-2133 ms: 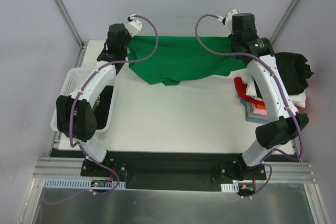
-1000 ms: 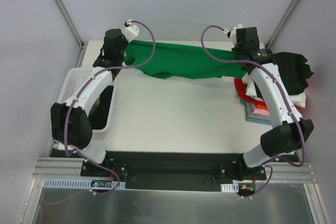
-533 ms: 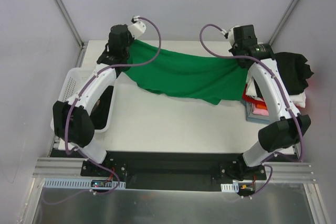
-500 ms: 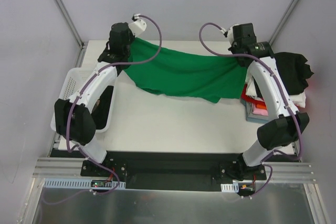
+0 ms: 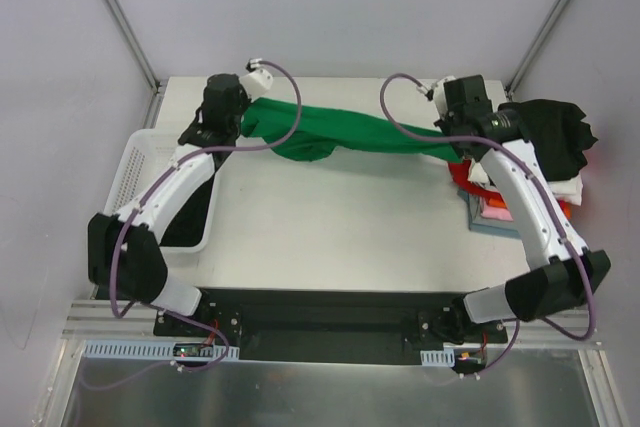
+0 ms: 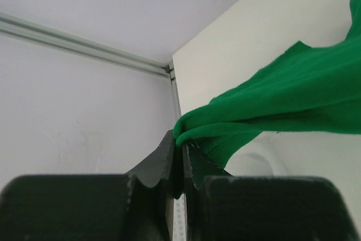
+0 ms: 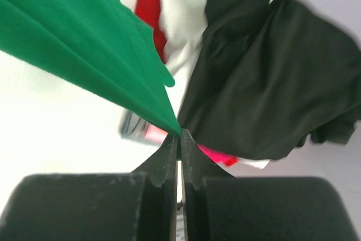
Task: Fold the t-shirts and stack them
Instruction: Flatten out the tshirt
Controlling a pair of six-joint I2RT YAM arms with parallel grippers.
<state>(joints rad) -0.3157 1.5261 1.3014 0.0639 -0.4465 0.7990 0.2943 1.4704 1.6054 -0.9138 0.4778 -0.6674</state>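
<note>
Green tee (image 5: 350,132) is now drawn into a narrow, near-taut band betw. the two hands, held up off the worktop (image 5: 330,237) across its far part. Half a sec ago it hung as a wide sagging sheet w/ its lower edge drooping toward mid-worktop, and approx. two secs ago it lay broad along the far edge. So both arms have drawn back and taken up the slack. Only one small lobe of cloth hangs under the band, nearer the L side. L hand (image 5: 243,125) is clamped on one end: its wrist view shows it pressed together on a wad of green. R hand (image 5: 449,145) is likewise pinched shut on the other end, the cloth fanning away from a tight point. Neither grip looks to have slipped. Reads as a stretch-and-shake to open the tee out before laying it flat, i.e. the fold itself hasn't begun. The tee looks gathered rather than spread, so it prob. needs lowering and smoothing first. Pile (image 5: 485,197) at the R edge, just beside the R hand, has a black tee (image 5: 555,137) heaped over white, red and pink cloth. Basket (image 5: 140,162) sits at the L edge, contents too dark to tell.
</note>
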